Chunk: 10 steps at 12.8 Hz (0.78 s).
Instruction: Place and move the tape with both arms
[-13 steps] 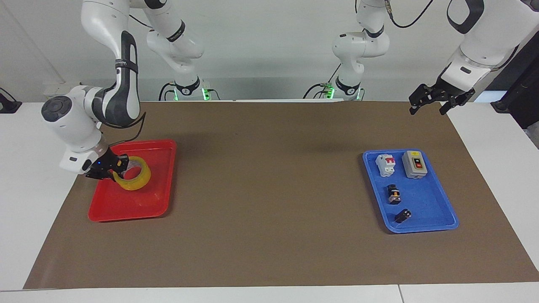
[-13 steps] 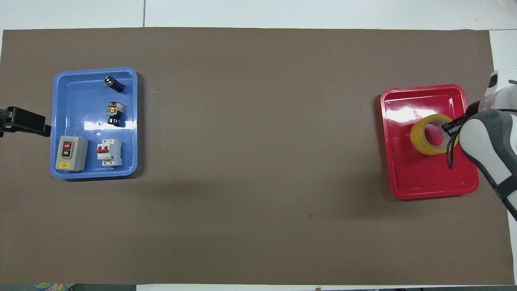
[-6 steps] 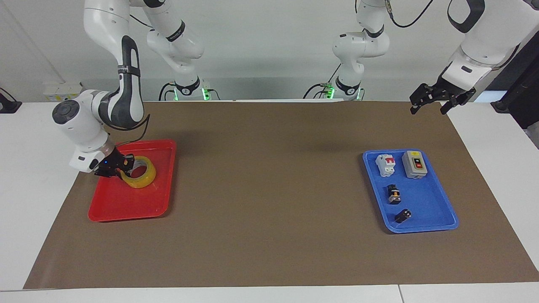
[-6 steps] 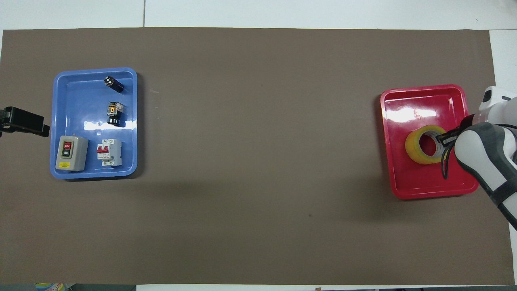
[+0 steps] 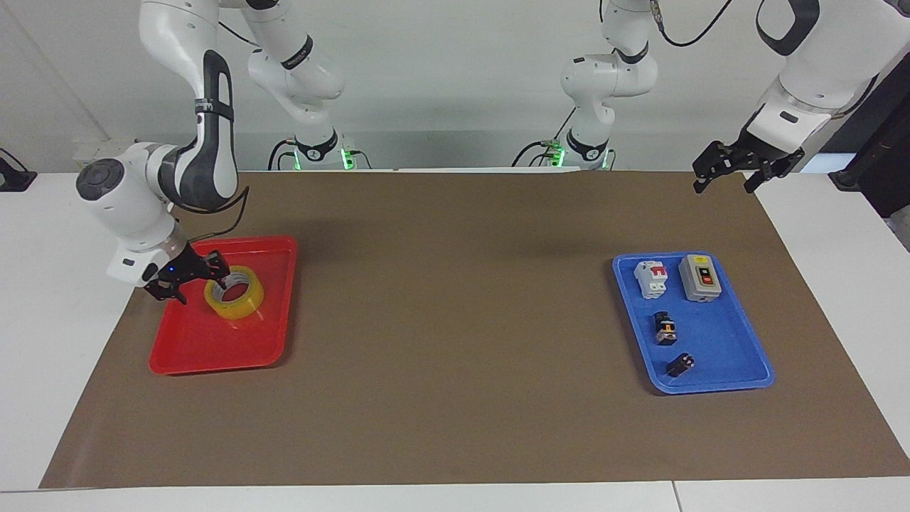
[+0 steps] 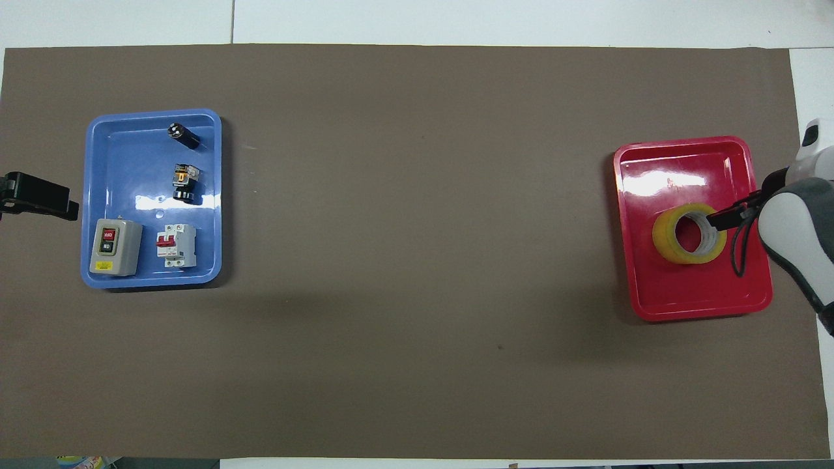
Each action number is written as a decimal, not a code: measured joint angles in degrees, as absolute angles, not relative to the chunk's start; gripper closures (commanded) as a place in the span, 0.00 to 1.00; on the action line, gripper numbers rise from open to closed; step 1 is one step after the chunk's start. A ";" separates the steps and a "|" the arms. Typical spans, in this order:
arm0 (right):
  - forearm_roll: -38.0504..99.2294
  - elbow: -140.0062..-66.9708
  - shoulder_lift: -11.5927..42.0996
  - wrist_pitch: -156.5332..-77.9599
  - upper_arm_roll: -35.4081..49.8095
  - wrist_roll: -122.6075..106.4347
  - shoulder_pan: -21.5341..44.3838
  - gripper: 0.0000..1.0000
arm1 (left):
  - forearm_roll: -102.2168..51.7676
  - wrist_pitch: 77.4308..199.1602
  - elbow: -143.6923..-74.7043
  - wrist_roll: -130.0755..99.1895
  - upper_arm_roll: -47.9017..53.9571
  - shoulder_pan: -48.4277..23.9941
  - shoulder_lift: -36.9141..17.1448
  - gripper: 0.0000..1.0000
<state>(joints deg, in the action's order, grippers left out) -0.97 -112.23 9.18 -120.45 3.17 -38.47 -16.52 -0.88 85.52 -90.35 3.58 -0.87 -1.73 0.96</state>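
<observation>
tape (image 5: 234,292) is now lying flat in the red tray (image 5: 186,352) at the right arm's end of the table, no longer tilted in a pinch as it was a second ago. right gripper (image 5: 190,277) is hanging low beside the roll with its fingers spreading apart, one tip over the rim. release looks done, so the placing step is likely finishing. left gripper (image 5: 732,171) is waiting spread, up over the mat's edge past the blue tray (image 5: 725,380).
</observation>
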 measured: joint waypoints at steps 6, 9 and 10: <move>-0.72 -92.80 6.37 -94.25 3.48 -24.29 -11.28 0.00 | -0.86 85.52 -90.35 3.58 -0.87 -1.73 0.96 0.00; -0.72 -87.99 4.25 -87.05 3.86 -16.55 -9.30 0.00 | -0.86 85.52 -90.35 3.58 -0.87 -1.73 0.96 0.00; -0.72 -87.67 3.03 -85.25 4.03 -14.07 -8.79 0.00 | -0.85 85.52 -90.35 3.58 -0.87 -1.73 0.96 0.00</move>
